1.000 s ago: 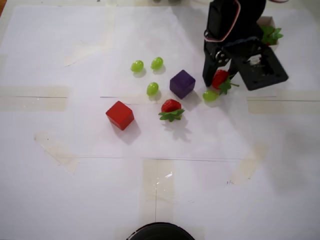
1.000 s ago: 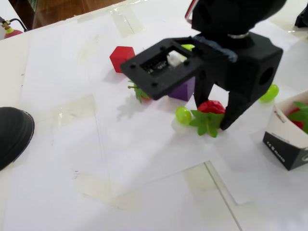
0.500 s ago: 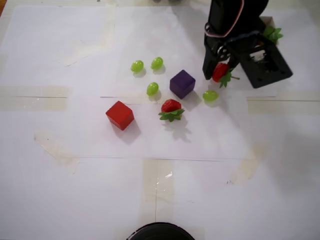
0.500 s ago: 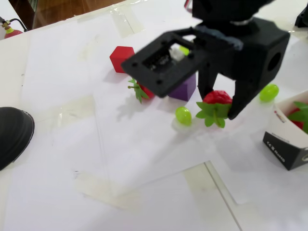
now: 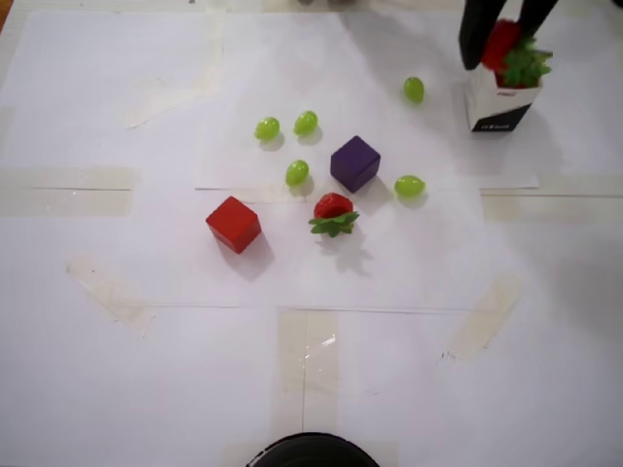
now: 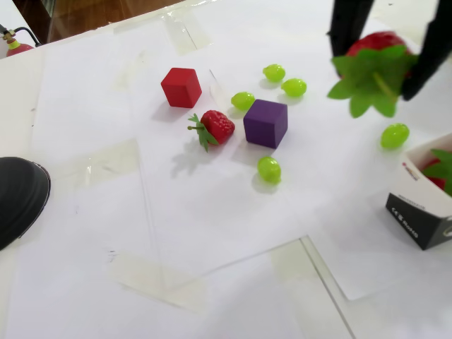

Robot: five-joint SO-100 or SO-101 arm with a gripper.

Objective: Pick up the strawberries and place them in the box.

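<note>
Small white print on the box's (image 6: 417, 220) black band is illegible.

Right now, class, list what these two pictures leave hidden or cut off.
- Arm: cut off by the top edge in both views; only the gripper holding a strawberry shows.
- Box: cut by the fixed view's right edge.
- Box inside: covered by the held strawberry in the overhead view.
- Box print: too small.

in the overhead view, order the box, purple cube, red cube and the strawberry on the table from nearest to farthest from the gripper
From the gripper, top right:
1. Box, just below it.
2. Purple cube, centre.
3. Strawberry on the table, below that cube.
4. Red cube, farthest left.
</note>
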